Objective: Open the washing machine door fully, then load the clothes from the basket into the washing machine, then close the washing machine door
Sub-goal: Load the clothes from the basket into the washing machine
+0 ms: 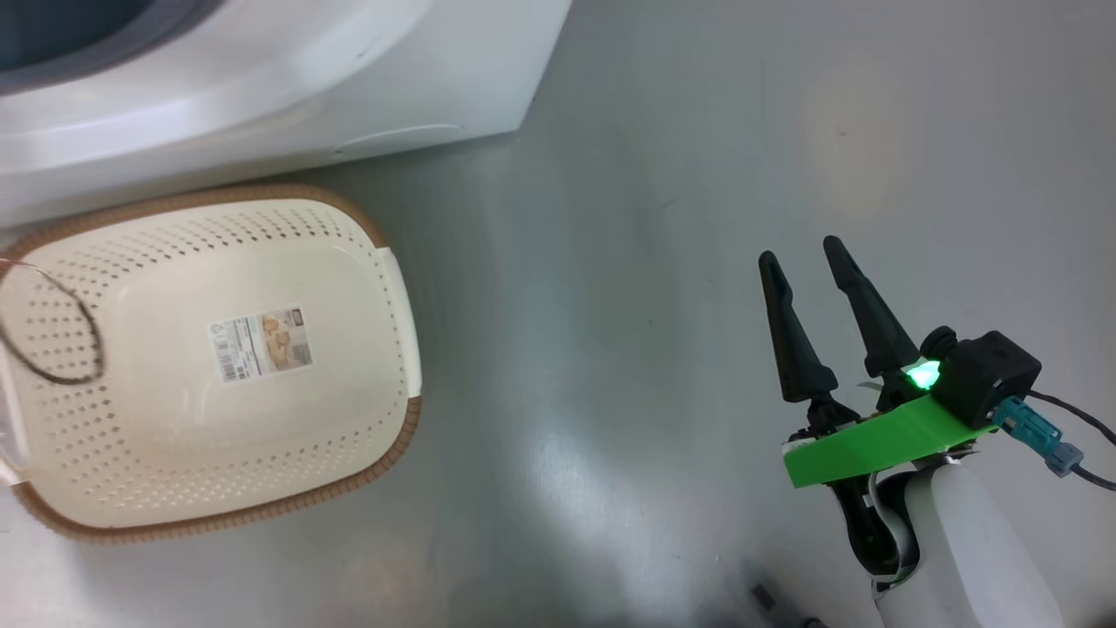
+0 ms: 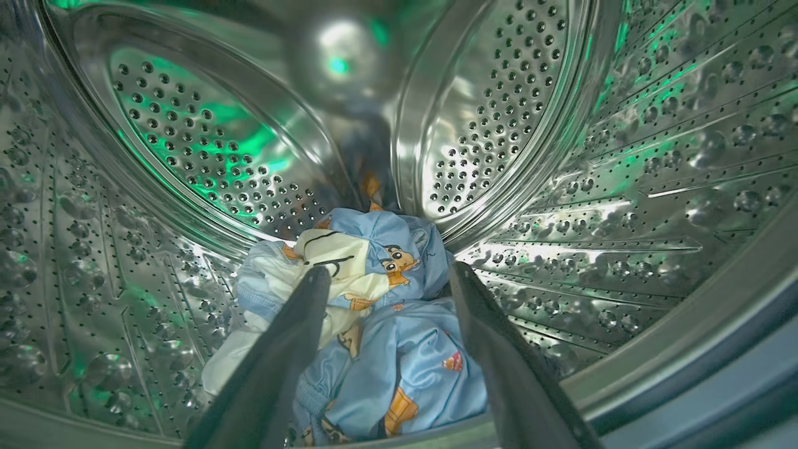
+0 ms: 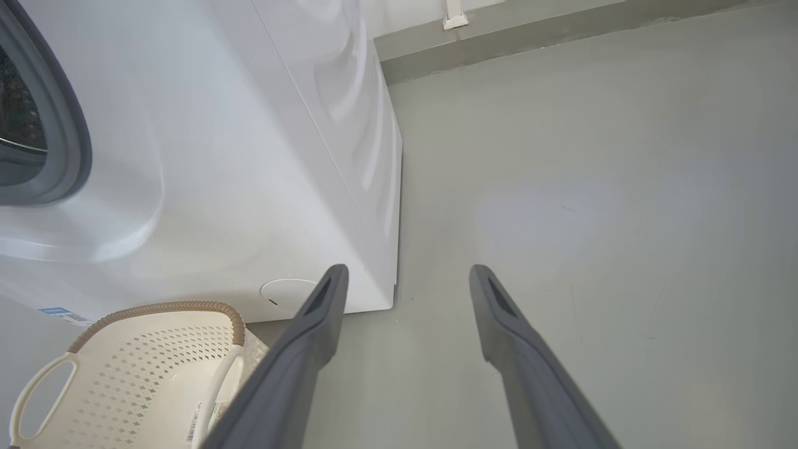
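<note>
Left wrist view: the left gripper (image 2: pixel 388 274) gaped empty before the clothes (image 2: pixel 399 349), lower centre. Head view: the basket (image 1: pixel 174 436) lay left, the right gripper (image 1: pixel 799 251) released, lower right.

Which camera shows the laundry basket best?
The head view: it looks down into the basket, showing most of its rim, the perforated walls and the label on the bottom. The right wrist view catches one end of the basket with a handle. The left wrist view faces the drum.
</note>
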### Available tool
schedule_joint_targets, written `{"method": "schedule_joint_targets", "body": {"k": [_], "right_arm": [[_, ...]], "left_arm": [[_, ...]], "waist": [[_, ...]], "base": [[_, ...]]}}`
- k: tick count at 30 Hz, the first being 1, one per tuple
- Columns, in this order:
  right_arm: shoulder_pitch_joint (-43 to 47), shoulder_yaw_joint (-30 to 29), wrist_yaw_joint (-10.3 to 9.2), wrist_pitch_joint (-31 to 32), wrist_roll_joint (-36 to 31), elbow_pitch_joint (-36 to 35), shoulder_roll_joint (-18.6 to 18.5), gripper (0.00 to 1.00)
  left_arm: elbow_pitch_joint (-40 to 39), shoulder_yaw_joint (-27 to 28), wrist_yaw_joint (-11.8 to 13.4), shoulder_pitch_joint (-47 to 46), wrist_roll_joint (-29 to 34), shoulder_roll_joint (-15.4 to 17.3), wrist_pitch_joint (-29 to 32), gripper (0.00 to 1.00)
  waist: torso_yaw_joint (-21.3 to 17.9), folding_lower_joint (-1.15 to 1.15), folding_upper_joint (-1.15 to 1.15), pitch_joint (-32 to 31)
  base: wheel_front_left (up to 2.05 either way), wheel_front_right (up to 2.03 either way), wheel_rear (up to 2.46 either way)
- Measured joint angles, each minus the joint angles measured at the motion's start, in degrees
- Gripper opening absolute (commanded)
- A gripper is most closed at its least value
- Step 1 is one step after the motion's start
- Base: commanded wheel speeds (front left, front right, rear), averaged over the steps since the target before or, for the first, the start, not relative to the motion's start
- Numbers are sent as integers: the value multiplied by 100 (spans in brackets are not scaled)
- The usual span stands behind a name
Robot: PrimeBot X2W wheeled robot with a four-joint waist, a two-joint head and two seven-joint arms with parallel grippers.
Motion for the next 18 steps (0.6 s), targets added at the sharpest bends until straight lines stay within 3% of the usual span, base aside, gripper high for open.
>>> {"method": "schedule_joint_targets", "body": {"k": [18], "right_arm": [[44,-42,0,0,-20,207,-2,100]], "left_arm": [[-1325,477,247,1830,102,-308,0,100]], "waist": [[191,0,0,-780]], "base": [[0,0,0]]}}
